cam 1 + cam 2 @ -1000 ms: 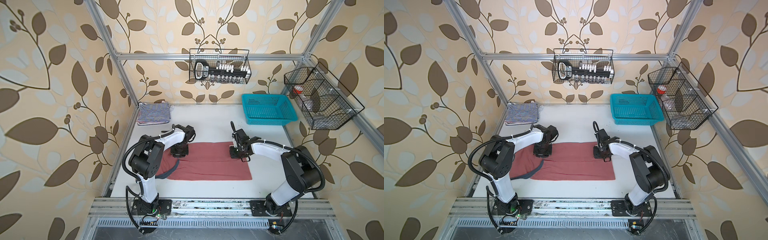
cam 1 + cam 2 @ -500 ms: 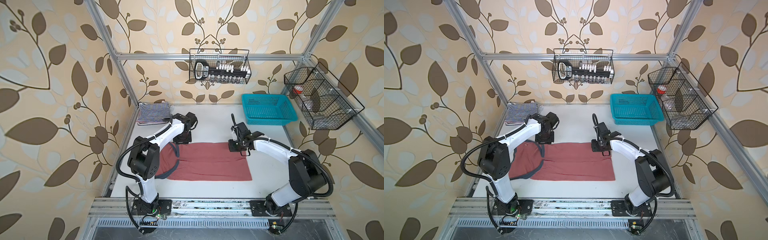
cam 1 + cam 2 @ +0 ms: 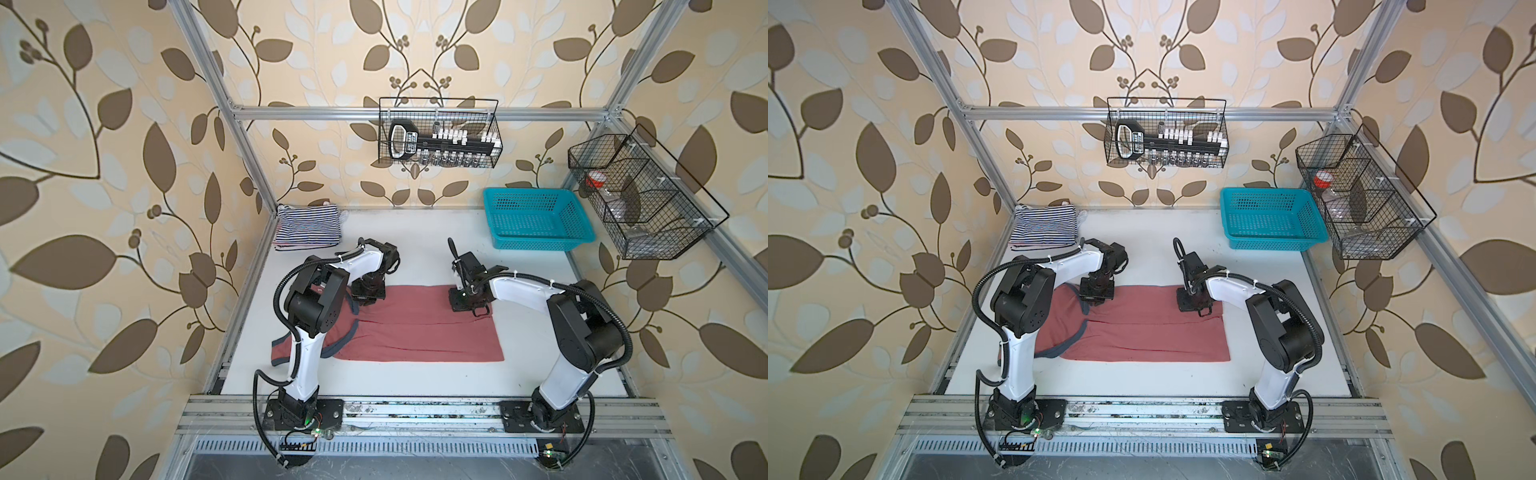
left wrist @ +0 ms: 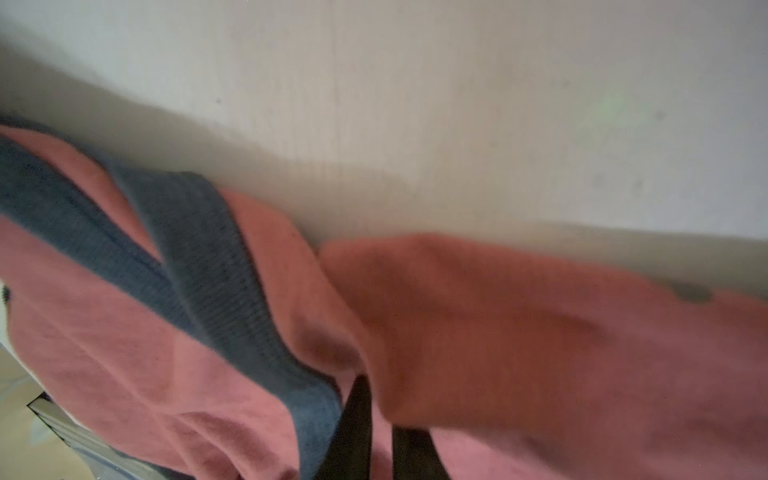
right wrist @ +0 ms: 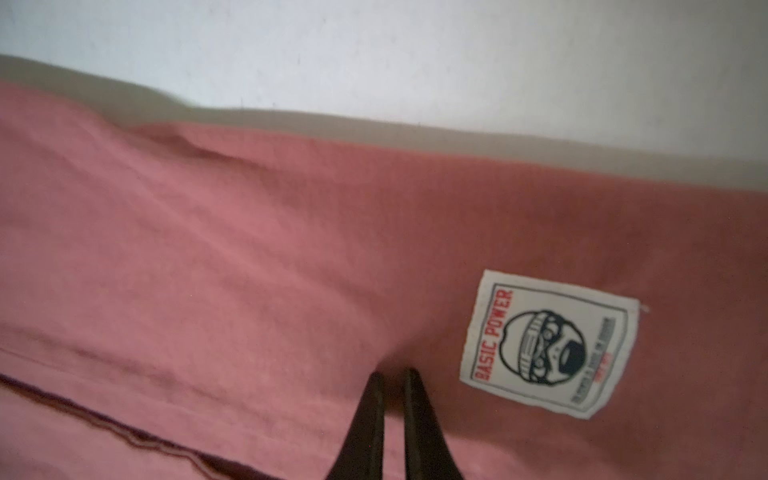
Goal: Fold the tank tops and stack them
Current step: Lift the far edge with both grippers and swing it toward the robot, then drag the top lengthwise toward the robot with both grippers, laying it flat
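Observation:
A dusty red tank top point(image 3: 415, 332) point(image 3: 1142, 336) with dark trim point(image 4: 208, 266) lies flat mid-table in both top views, straps to the left. My left gripper point(image 3: 368, 297) point(image 3: 1096, 297) point(image 4: 380, 411) sits at its far left corner beside the trim, shut on a raised fold of the red cloth. At the far right part my right gripper point(image 3: 467, 301) point(image 3: 1192, 305) point(image 5: 394, 374) is shut, pinching a pucker of cloth next to a white "BASIC POWER" label point(image 5: 548, 345). A folded navy-and-white striped tank top point(image 3: 307, 226) point(image 3: 1044, 226) tops a pile in the far left corner.
A turquoise plastic basket point(image 3: 536, 247) point(image 3: 1271, 245) stands at the far right. A wire basket point(image 3: 438, 133) hangs on the back wall and another wire basket point(image 3: 644, 199) on the right wall. Metal frame rails border the white table.
Both grippers went out to the tank top's far edge and came back a little toward the front. The left jaws have closed on the cloth by the trim.

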Motion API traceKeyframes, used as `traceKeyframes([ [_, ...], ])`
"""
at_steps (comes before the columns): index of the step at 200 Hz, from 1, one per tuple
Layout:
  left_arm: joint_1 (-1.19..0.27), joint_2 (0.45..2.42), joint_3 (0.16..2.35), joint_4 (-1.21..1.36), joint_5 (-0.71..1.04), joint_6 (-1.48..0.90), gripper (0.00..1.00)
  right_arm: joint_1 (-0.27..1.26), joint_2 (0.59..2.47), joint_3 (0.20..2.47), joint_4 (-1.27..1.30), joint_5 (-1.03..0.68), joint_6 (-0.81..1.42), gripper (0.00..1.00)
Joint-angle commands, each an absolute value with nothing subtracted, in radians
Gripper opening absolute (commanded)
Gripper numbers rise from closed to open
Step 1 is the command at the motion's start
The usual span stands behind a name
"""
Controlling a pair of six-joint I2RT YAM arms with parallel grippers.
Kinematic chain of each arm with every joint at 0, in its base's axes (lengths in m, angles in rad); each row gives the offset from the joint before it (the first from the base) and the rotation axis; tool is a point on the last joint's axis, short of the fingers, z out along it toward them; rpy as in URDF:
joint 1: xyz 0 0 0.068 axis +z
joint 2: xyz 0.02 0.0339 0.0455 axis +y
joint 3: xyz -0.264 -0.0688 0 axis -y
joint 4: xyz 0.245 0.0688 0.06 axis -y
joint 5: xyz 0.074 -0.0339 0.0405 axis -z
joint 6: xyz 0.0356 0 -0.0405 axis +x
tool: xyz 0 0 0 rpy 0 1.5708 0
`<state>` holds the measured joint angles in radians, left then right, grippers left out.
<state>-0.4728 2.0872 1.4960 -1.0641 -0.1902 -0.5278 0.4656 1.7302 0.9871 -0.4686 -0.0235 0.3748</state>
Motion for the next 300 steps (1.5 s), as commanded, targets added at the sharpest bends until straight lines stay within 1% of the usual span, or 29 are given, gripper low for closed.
traceKeyframes([
  [1, -0.483, 2.182, 1.532, -1.024, -0.134, -0.522, 0.09, 0.481, 1.701, 0.910, -0.544, 0.048, 0.414, 0.14],
  [21, -0.502, 2.254, 1.600, -1.037, -0.123, -0.522, 0.06, 0.486, 1.655, 0.856, -0.581, 0.097, 0.467, 0.14],
  [49, -0.541, 2.359, 1.726, -1.075, -0.111, -0.514, 0.05, 0.492, 1.573, 0.794, -0.585, 0.066, 0.519, 0.14],
  [78, -0.588, 2.461, 1.861, -1.112, -0.090, -0.497, 0.03, 0.497, 1.515, 0.758, -0.607, 0.100, 0.549, 0.16],
  [118, -0.616, 2.564, 2.041, -1.141, -0.072, -0.464, 0.03, 0.494, 1.517, 0.757, -0.619, 0.096, 0.554, 0.16],
  [135, -0.620, 2.606, 2.153, -1.149, -0.055, -0.449, 0.03, 0.496, 1.526, 0.754, -0.622, 0.088, 0.560, 0.16],
  [190, -0.622, 2.759, 2.442, -1.150, 0.014, -0.431, 0.01, 0.514, 1.495, 0.676, -0.603, 0.057, 0.625, 0.17],
  [237, -0.623, 2.785, 2.504, -1.004, 0.055, -0.453, 0.00, 0.559, 1.520, 0.635, -0.584, 0.020, 0.672, 0.19],
  [272, -0.611, 2.823, 2.576, -0.929, 0.040, -0.466, 0.00, 0.629, 1.555, 0.591, -0.508, -0.075, 0.732, 0.19],
  [300, -0.582, 2.838, 2.579, -0.857, 0.065, -0.499, 0.00, 0.702, 1.579, 0.567, -0.400, -0.170, 0.807, 0.19],
])
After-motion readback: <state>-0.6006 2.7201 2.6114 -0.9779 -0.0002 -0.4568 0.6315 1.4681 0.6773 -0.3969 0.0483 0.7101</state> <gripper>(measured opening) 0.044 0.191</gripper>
